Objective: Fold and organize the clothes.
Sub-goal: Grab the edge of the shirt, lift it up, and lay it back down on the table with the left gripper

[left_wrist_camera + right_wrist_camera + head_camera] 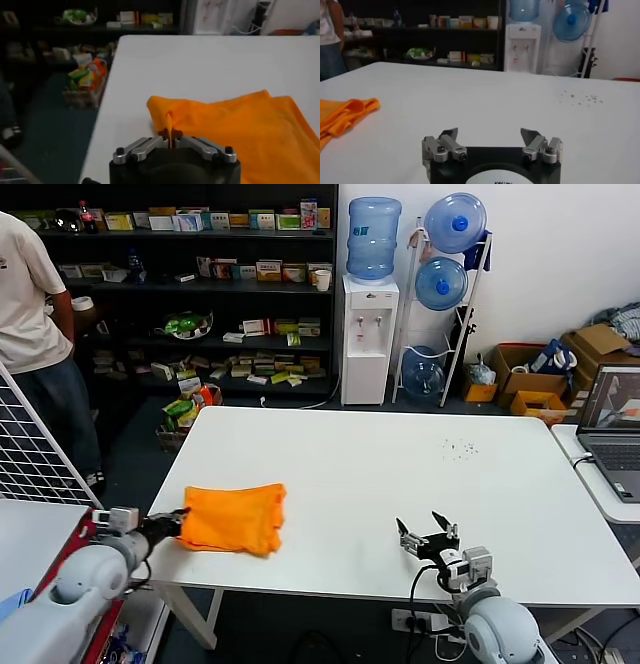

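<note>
The clothes are one bright orange T-shirt (235,518), folded into a rough rectangle near the front left of the white table (400,474). My left gripper (176,519) is at the shirt's left edge, shut on a pinched ridge of the orange fabric (171,131). The rest of the shirt (240,135) spreads flat beyond the jaws. My right gripper (426,534) rests open near the table's front edge, right of centre, with nothing between its fingers (490,135). From the right wrist, a corner of the shirt (342,116) shows far off to one side.
A laptop (612,429) sits on a side table at the right. A person in a cream T-shirt (30,304) stands at the back left by dark shelves. A water dispenser (369,334) and cardboard boxes (535,379) line the back wall. A wire rack (30,444) stands at the left.
</note>
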`<state>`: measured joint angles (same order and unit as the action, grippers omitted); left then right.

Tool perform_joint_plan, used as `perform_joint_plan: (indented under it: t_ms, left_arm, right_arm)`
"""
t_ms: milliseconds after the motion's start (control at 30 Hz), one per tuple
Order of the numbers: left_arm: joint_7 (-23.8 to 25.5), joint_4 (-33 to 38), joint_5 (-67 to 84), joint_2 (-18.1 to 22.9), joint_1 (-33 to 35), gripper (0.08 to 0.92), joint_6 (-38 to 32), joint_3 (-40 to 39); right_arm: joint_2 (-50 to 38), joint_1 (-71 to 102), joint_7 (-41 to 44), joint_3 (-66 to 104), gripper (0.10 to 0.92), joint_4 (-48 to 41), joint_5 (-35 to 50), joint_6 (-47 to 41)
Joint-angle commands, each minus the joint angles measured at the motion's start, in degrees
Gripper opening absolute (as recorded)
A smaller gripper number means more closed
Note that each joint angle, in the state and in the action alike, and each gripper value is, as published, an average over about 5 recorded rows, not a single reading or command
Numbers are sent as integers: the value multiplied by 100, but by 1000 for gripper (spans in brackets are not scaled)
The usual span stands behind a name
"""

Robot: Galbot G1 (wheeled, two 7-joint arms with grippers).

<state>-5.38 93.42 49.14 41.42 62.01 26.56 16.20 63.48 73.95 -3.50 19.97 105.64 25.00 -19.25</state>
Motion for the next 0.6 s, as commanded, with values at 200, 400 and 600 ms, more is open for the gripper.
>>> perform_joint_plan:
  t_ms: [200,400,600]
  left_arm:
    - [272,-689,-2139,-2080,-266,115,-376,667]
    - [325,-726,-2104,-2358,-378,115,-401,663]
    - [300,-480,-1912,-2273,-406,115,-340,598]
  right_arm:
    - [26,-243,25,-206,823,-170,-56,82]
    - [3,-238,41,-175,823,-189,-78,106]
    - [75,-234,38,-182,823,-219,-172,99]
